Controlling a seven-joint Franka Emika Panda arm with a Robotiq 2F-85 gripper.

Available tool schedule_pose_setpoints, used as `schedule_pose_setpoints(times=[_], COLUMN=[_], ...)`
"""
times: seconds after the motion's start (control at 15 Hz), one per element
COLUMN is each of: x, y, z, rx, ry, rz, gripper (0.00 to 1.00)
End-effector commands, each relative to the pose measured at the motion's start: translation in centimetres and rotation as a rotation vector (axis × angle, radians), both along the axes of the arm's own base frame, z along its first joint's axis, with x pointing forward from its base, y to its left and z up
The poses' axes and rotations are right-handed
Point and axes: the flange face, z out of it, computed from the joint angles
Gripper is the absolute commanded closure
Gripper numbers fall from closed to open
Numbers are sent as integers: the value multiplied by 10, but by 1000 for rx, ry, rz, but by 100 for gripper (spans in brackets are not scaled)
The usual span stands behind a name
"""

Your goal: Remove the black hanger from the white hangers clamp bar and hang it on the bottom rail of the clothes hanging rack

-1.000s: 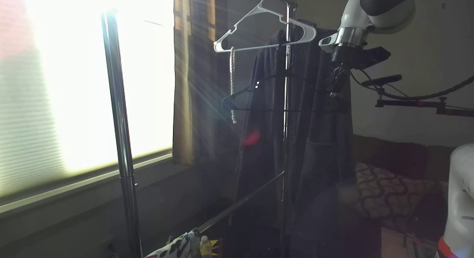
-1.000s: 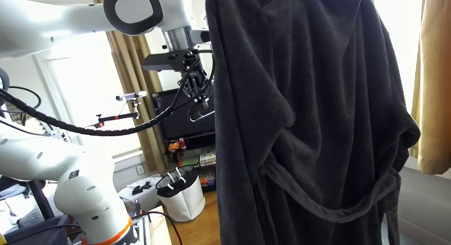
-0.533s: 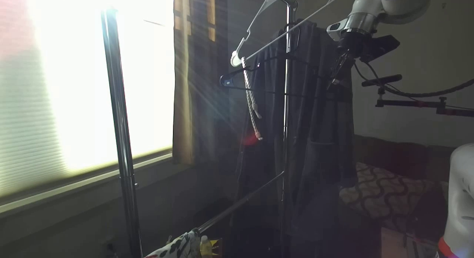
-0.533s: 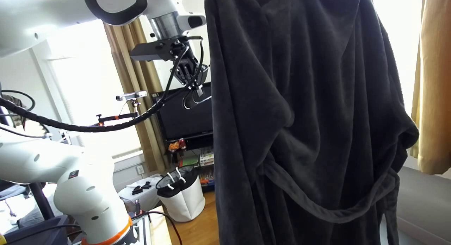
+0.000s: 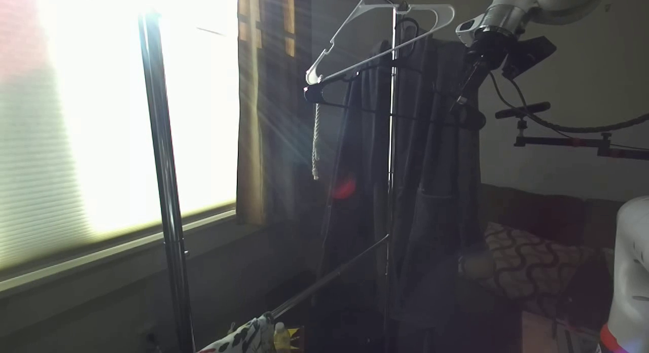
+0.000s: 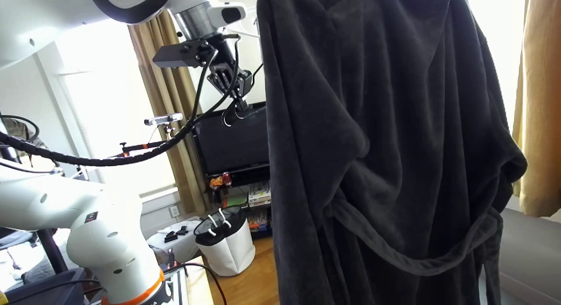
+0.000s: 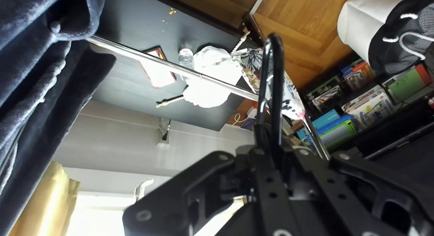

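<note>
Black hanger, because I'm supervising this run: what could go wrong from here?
The pincer grips the black hanger near one end, so it might swivel. In an exterior view, its hook overlaps the white hanger, so it may catch. Its far end appears to cross the rope, which could tangle.

In an exterior view, holds the curved end of the black hanger (image 6: pixel 223 116) at the downward-tilted tips of the claw (image 6: pixel 241 106), high up and past the right edge of the desk (image 6: pixel 199 288), before a dark television (image 6: pixel 232 143). Has a dark grey robe (image 6: pixel 385 134) hanging farther beyond that edge, and a white hamper (image 6: pixel 229 254) upright on the floor (image 6: pixel 254 276) past the far corner.
</note>
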Motion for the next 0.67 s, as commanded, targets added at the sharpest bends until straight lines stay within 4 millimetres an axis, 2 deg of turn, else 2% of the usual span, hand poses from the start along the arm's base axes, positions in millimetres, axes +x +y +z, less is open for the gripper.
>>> schedule_pose_setpoints(times=[0.0, 0.27, 0.4, 0.6], x=[-5, -6, -8, -9], y=[-3, -12, -18, -25], z=[4, -2, -9, -33], rx=[24, -39, -133, -264], ry=[0, 50, 92, 194], rz=[-63, -148, -184, -211], gripper=[99, 99, 99, 99])
